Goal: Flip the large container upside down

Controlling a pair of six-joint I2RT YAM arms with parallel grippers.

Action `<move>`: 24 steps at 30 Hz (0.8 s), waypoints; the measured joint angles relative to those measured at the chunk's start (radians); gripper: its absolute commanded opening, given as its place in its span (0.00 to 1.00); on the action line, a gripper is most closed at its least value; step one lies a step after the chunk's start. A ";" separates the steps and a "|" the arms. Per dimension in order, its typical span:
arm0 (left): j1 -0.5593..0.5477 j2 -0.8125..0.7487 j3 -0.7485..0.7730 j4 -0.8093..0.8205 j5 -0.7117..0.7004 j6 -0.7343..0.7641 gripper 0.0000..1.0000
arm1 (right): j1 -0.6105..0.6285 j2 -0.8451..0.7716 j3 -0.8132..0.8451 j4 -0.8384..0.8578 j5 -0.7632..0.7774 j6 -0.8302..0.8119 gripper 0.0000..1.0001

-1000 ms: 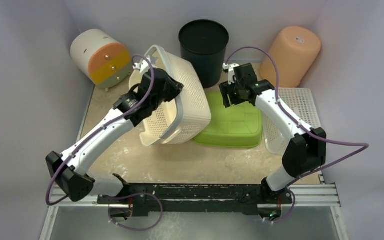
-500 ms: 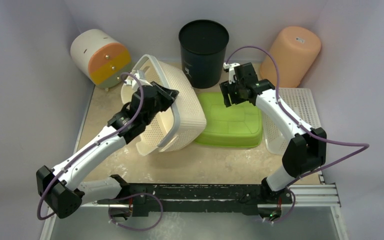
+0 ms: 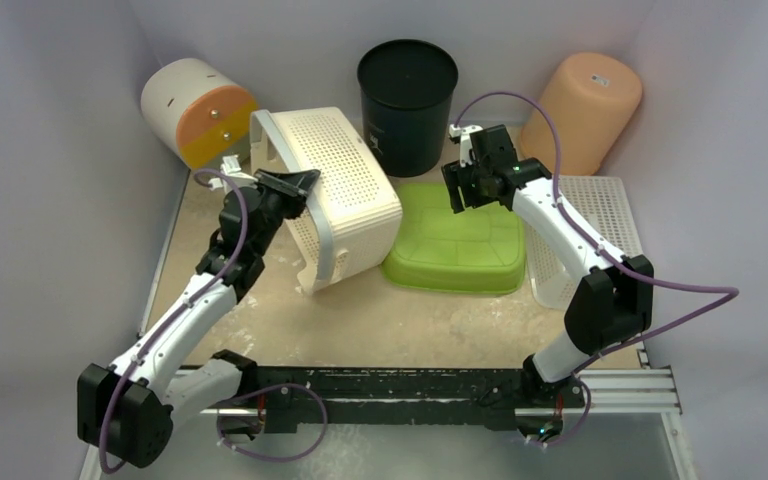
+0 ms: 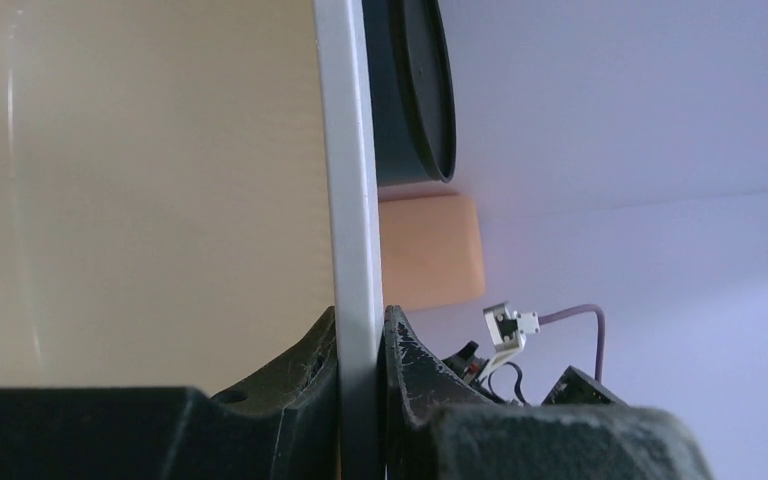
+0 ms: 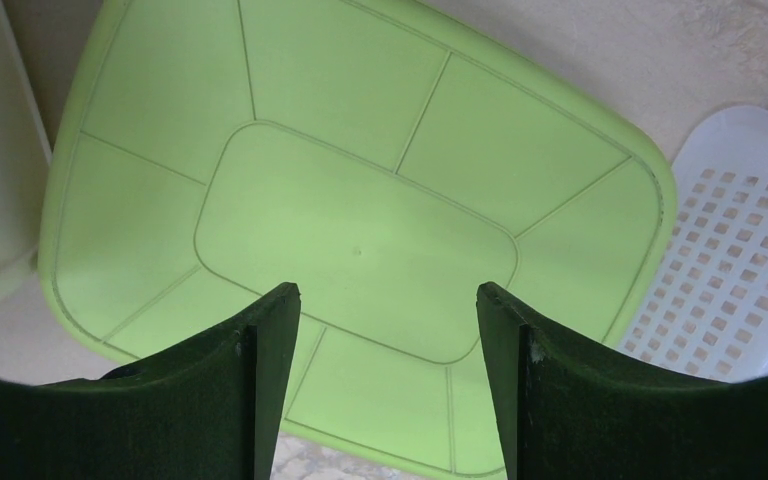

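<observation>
Gripping the pale rim of the large container (image 3: 345,190), the left fingers (image 3: 295,183) pinch it between them at the left middle of the worktop (image 3: 410,320). This container is a cream rectangular basket with rounded corners and finely perforated walls. It is tipped onto its side, with the open mouth facing left toward the left arm and the base facing right. Its lower edge seems to rest on the worktop, though actual contact cannot be confirmed. The left wrist view shows the rim as a straight pale strip clamped tightly between the two black fingers (image 4: 300,380), with the cream wall (image 4: 160,200) filling the left of the view. The basket's right corner lies just beside a lime-green rectangular tub (image 3: 460,250); whether they touch is unclear. The right fingers (image 3: 460,195) hover over the back edge of that tub, spread apart and holding nothing. In the right wrist view they (image 5: 270,340) frame the tub's ribbed green surface (image 5: 360,230). A white lattice basket (image 3: 600,210) sits right of the tub, partly under the right arm. Along the back stand a white drum with orange and yellow bands (image 3: 195,110), lying tilted, a black bucket (image 3: 407,90) and a peach bucket (image 3: 580,105).
</observation>
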 measured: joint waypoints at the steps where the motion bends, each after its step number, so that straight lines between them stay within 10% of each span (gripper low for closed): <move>1: 0.021 -0.003 -0.012 0.009 0.018 -0.003 0.00 | 0.000 0.000 0.000 0.000 0.000 0.000 0.69; 13: 0.176 -0.021 -0.285 0.345 0.156 -0.099 0.00 | 0.000 0.000 -0.028 0.013 -0.004 0.000 0.69; 24: 0.256 -0.029 -0.190 0.105 0.160 -0.072 0.00 | 0.000 0.000 -0.069 0.040 -0.028 0.010 0.68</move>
